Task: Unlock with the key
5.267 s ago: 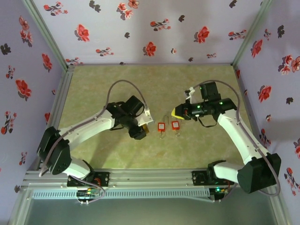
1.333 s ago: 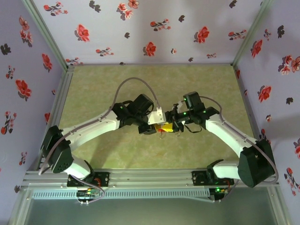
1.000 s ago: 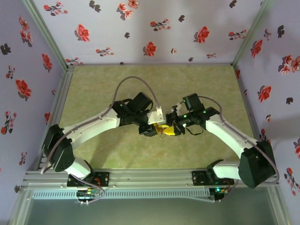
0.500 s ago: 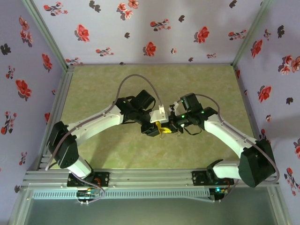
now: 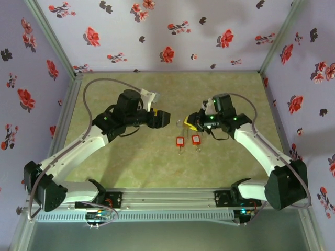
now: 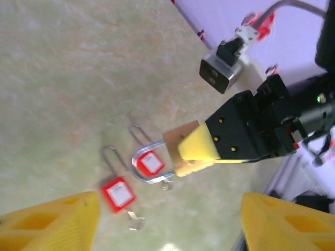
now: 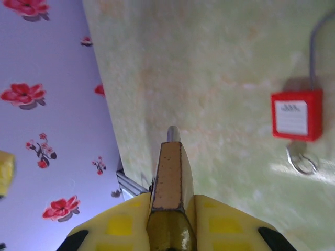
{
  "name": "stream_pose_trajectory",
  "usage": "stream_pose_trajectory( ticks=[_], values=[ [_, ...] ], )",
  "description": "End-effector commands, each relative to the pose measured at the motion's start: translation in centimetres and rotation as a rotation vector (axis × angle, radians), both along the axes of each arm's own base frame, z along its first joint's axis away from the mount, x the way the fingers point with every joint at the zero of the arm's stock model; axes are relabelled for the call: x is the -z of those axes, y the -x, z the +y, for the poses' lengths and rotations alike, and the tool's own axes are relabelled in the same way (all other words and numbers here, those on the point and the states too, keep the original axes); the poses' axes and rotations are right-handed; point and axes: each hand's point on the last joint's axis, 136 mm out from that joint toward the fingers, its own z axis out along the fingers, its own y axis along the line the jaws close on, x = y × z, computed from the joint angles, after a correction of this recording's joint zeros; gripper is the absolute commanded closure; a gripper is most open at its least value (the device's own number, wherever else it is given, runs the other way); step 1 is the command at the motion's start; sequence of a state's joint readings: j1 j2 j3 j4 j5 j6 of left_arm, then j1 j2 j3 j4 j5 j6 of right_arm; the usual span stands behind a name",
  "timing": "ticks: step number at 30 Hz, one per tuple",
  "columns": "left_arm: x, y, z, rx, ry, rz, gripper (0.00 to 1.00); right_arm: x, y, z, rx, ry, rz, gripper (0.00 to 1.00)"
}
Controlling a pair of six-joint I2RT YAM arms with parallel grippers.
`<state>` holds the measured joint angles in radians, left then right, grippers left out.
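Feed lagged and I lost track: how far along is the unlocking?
Done: the right gripper has the brass padlock clamped, off the table. In hand: the left gripper is open, empty, apart from it. Remaining: no key is held; whether the shackle is released I cannot tell.

**Reporter:** What encloses the mottled green tabletop (image 5: 167, 94)?

**Photographer:** Pale lilac panels printed with red and dark flowers. A back wall (image 5: 167, 31) rises behind the tabletop, with a left wall (image 5: 26, 78) and a right wall (image 5: 309, 78) flanking it. Grey metal posts (image 5: 52, 36) slant up from its two far corners.

**Reporter:** And at the tabletop's near edge?

**Photographer:** A silver aluminium rail (image 5: 167, 197) runs along it, with a slotted grey strip (image 5: 167, 215) just beyond. The light is soft and even, and faint shadows fall on the back wall.
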<state>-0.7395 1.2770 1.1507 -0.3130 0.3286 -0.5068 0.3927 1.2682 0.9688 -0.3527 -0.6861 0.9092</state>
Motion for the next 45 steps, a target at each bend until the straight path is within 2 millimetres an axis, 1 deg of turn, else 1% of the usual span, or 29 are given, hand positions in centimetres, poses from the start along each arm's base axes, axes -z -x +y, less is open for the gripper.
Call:
stream_pose_trajectory(
  ticks=[1,4,6,8,11,13,17,21,25,27,30,33,35,37,39,40,42,44,45],
  values=[
    [3.2,-0.2,-1.1,-0.116,0.061,0.216,0.43,-4.7,-3.2,1.2,0.036,-0.090,-0.171,1.00],
    [4.5,-0.7,-1.8,-0.147,0.081,0.275,0.53,-5.0,-3.5,2.2,0.024,-0.113,-0.179,1.00],
    [5.1,-1.2,-2.0,-0.161,0.069,0.291,0.57,-5.0,-3.2,2.9,0.006,-0.117,-0.178,1.00],
    [5.9,-2.1,-1.9,-0.199,0.065,0.300,0.61,-5.1,-2.8,3.8,-0.014,-0.125,-0.184,1.00],
    [6.6,-3.5,-1.7,-0.250,0.081,0.320,0.63,-5.1,-2.4,4.4,-0.022,-0.139,-0.182,1.00],
    [7.3,-4.2,-1.1,-0.292,0.069,0.333,0.65,-5.3,-2.2,4.7,-0.023,-0.155,-0.188,1.00],
    [8.7,-5.2,0.0,-0.353,0.046,0.356,0.66,-5.9,-1.6,5.0,-0.036,-0.175,-0.197,1.00],
    [9.3,-6.0,1.3,-0.410,0.039,0.348,0.67,-6.2,-1.1,5.0,-0.044,-0.187,-0.197,1.00],
    [8.6,-7.7,1.0,-0.426,0.066,0.313,0.66,-6.4,-0.5,5.6,-0.062,-0.215,-0.186,1.00],
    [7.7,-8.7,0.4,-0.424,0.097,0.286,0.66,-6.2,-0.3,5.9,-0.066,-0.219,-0.174,1.00],
    [6.4,-10.0,-0.3,-0.441,0.164,0.252,0.66,-6.3,-0.3,6.2,-0.053,-0.272,-0.149,1.00],
    [4.4,-11.3,-0.9,-0.454,0.249,0.190,0.65,-6.3,-0.4,6.3,-0.030,-0.331,-0.121,1.00],
    [2.5,-11.9,-1.1,-0.448,0.316,0.135,0.65,-6.0,-0.5,6.1,-0.001,-0.353,-0.108,1.00],
    [1.6,-11.9,-0.9,-0.451,0.366,0.111,0.64,-5.5,-0.7,5.9,0.022,-0.355,-0.098,1.00],
    [2.0,-11.4,-0.2,-0.466,0.391,0.130,0.63,-4.9,-1.0,5.7,0.051,-0.345,-0.096,1.00],
    [3.0,-10.9,0.4,-0.481,0.389,0.157,0.62,-4.5,-1.2,5.6,0.071,-0.343,-0.098,1.00],
    [4.8,-9.7,1.6,-0.517,0.393,0.214,0.56,-4.0,-1.8,5.3,0.106,-0.342,-0.104,1.00],
    [6.0,-8.3,3.2,-0.565,0.419,0.269,0.52,-3.7,-2.4,5.2,0.137,-0.339,-0.118,1.00],
    [6.2,-7.7,3.9,-0.587,0.431,0.282,0.50,-3.6,-2.7,5.1,0.150,-0.338,-0.127,1.00]
  ],
)
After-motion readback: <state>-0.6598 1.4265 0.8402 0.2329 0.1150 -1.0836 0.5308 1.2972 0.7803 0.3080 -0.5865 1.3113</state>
